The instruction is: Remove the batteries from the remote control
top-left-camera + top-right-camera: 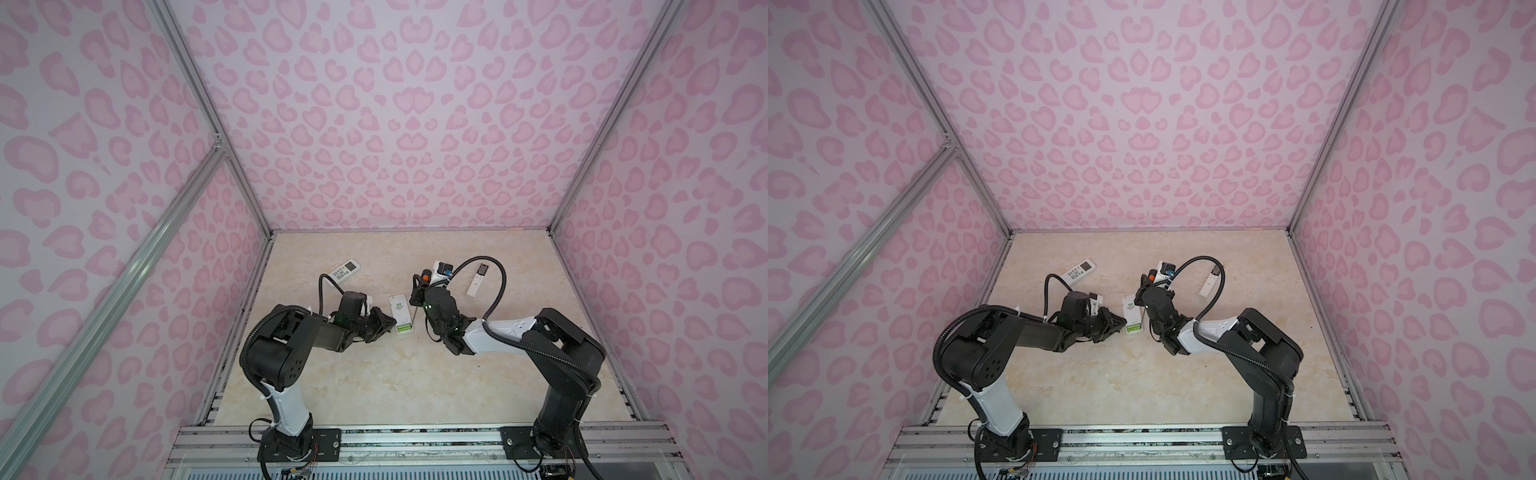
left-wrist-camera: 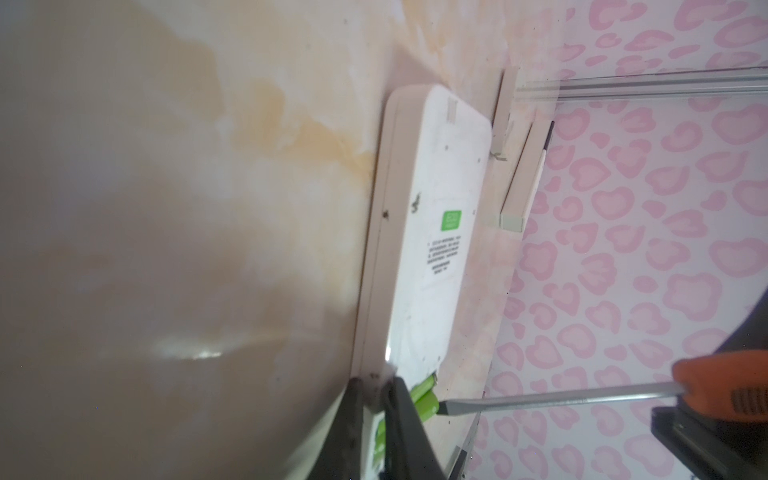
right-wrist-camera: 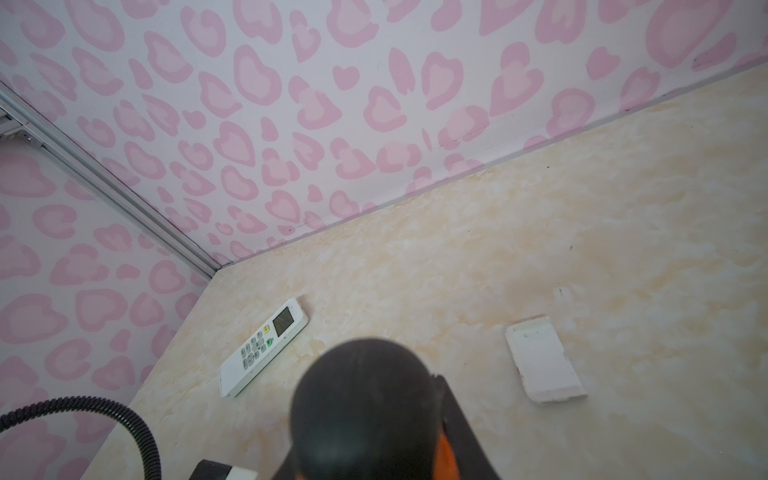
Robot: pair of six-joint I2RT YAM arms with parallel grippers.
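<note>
I had the white remote (image 1: pixel 399 309) lying back-up in the middle of the table (image 1: pixel 374 382), with the lime-green batteries (image 1: pixel 404 329) showing at its near end. The left gripper (image 1: pixel 390 323) sat right at the remote's near left edge. The right gripper (image 1: pixel 419 286) clutched the orange-handled screwdriver (image 1: pixel 424 275), shaft running down beside the remote toward the batteries. A buttoned remote (image 1: pixel 346 270) and a slim remote (image 1: pixel 477 280) lay further back, well apart.

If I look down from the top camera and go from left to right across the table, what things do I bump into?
Buttoned white remote → face-down white remote with lime-green batteries showing at its near end → orange-handled screwdriver → slim white remote.
</note>
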